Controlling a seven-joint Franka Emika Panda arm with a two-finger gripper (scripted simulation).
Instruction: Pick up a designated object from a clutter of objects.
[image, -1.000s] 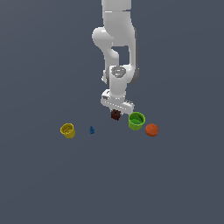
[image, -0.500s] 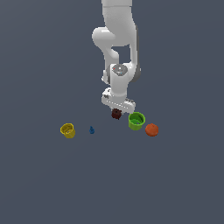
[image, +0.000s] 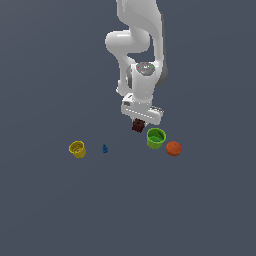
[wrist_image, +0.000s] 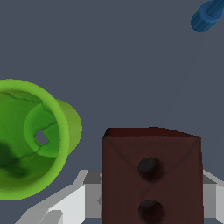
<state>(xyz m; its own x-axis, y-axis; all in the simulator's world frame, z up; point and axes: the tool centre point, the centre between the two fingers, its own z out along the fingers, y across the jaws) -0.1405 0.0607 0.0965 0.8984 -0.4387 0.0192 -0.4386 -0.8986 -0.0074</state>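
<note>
The hand (image: 138, 121) grips the dark brown block (image: 137, 126), just left of the green cup (image: 156, 138) in the exterior view. A shallow grip could let it slip, knocking the cup.

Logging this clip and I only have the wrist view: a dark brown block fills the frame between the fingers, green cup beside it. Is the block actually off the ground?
Observer: The exterior view suggests so. The dark brown block hangs under the gripper, above the level of the green cup.
Operator: What else is around that I can't see?
Observer: An orange-red round object sits just past the green cup, on the exterior view's right.
Operator: Anything near that blue piece?
Observer: A yellow cup stands beyond the blue piece, on the exterior view's left.
</note>
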